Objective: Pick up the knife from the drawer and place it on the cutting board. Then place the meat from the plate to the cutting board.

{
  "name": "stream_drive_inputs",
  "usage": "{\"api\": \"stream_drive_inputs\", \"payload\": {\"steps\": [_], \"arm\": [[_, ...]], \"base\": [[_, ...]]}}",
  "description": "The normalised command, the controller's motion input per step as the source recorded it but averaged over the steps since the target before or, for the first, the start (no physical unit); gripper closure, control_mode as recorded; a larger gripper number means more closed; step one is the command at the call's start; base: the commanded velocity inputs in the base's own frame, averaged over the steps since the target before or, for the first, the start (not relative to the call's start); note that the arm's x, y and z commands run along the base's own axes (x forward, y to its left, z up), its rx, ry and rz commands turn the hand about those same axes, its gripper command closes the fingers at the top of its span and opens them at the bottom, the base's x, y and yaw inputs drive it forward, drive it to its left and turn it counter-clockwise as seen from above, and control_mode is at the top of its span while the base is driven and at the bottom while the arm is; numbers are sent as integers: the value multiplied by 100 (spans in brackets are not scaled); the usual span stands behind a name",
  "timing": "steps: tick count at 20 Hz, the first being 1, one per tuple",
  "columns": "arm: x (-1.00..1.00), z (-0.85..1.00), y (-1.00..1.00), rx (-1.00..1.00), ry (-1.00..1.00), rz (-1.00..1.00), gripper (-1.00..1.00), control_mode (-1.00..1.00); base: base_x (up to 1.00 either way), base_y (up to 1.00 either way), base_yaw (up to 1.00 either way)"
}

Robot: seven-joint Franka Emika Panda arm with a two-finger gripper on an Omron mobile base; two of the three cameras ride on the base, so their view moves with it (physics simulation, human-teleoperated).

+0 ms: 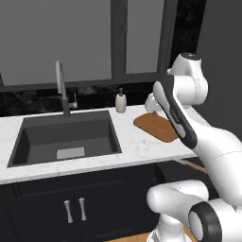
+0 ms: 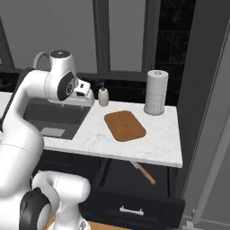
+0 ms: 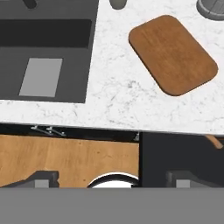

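1. Gripper [image 3: 112, 178]: in the hand view its two dark fingertips [image 3: 43, 179] stand wide apart, released, with nothing between them; it looks straight down over the counter edge.
2. Cutting board [image 2: 125, 126]: a bare brown wooden board with rounded corners, flat on the white marble counter [image 2: 157, 143], at 3 o'clock from the sink [image 1: 66, 137].
3. Drawer [image 2: 134, 193]: pulled open below the counter, under the board.
4. Knife [image 2: 144, 172]: lies inside the open drawer, its wooden handle pointing toward 4 o'clock in the right base view; the blade is partly under the counter edge.
5. Soap dispenser [image 2: 103, 96]: upright at 11 o'clock from the board.
6. Paper towel roll [image 2: 156, 92]: upright at 1 o'clock from the board.
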Motion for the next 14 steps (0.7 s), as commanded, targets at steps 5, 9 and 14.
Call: {"api": "stream_drive_inputs", "payload": {"steps": [5,9,14], "arm": [[0,0,0,0,0,0,-100,100],[0,0,0,0,0,0,-100,100],[0,0,0,0,0,0,-100,100]], "base": [[-6,98,-24],[0,86,-64],[0,16,-99]]}}
